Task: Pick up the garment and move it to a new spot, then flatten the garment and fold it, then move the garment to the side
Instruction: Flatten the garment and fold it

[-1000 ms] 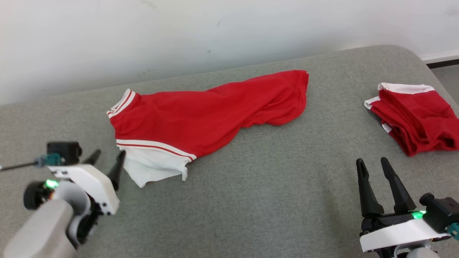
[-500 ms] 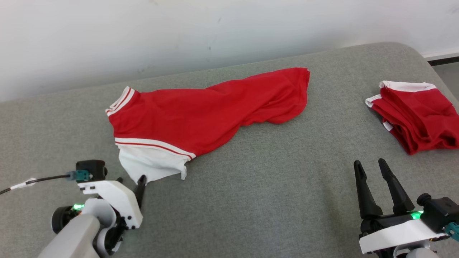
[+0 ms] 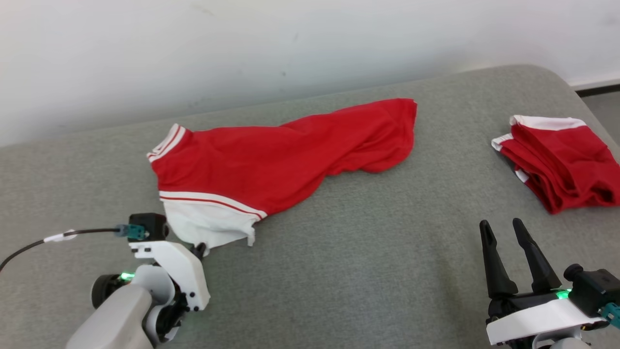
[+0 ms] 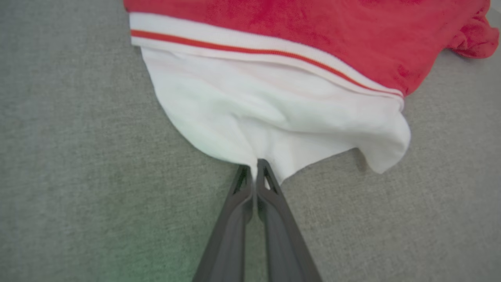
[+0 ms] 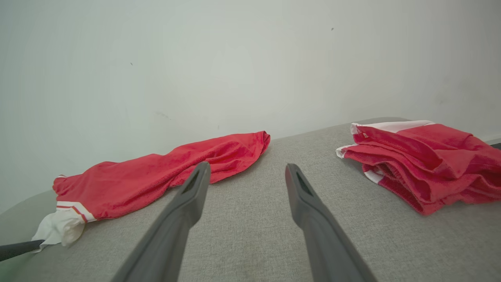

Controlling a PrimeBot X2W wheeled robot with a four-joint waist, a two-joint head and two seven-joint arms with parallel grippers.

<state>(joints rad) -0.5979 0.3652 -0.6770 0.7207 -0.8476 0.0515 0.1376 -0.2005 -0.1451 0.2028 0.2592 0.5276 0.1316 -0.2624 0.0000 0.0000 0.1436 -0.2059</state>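
Presently, the left gripper is pinched tight on the white end of the garment, which lies rumpled and unlifted on the grey padded surface, while the right gripper waits spread and empty; moving, flattening and folding remain.

left gripper: we log it moved from beside the garment to the near edge of its white panel | jaws: spread before, now pinched on that edge | head camera: shifted slightly
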